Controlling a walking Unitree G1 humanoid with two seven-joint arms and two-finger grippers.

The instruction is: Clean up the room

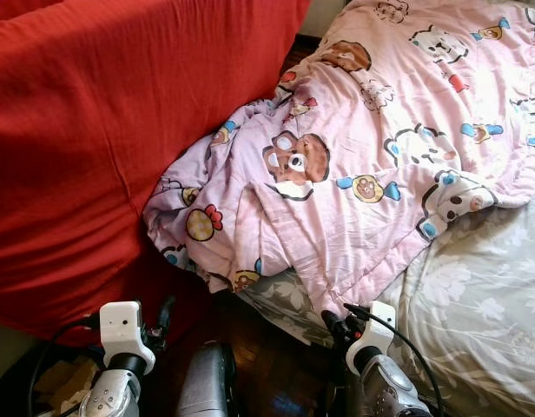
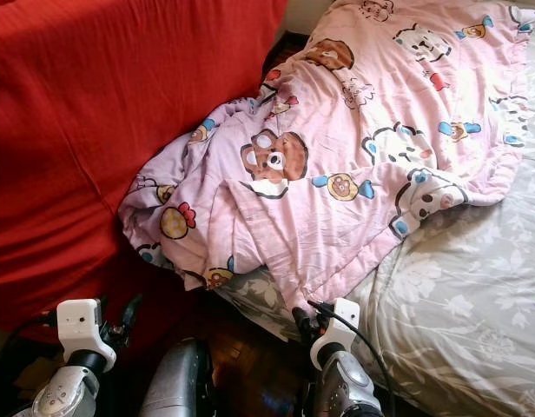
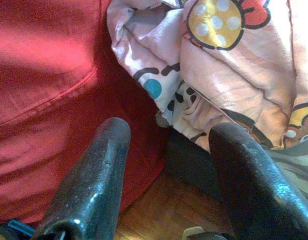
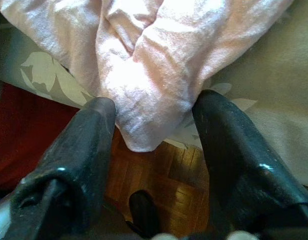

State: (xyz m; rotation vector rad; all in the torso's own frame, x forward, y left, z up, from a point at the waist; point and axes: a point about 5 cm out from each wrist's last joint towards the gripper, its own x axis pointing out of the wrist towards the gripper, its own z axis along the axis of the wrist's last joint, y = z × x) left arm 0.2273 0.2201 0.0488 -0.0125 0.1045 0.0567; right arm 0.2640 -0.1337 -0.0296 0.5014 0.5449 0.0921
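The pink quilt (image 1: 372,165) is left rumpled at twelve o'clock, ungrasped between the open right pincer (image 4: 151,145), the left pincer (image 3: 169,165) likewise open

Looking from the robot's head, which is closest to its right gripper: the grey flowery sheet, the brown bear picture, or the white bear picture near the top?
From the right gripper:
1. Grey flowery sheet, right beside it.
2. Brown bear picture, mid-blanket, farther up.
3. White bear picture, near the top, farthest.

Right pincer (image 4: 151,115) fingers (image 4: 79,165) spread apart; I see a pink quilt (image 4: 144,65) corner hanging between the tips, over the floral bed sheet (image 4: 39,70). Wood floor (image 4: 164,180) below, red cloth (image 4: 19,130) beside it.
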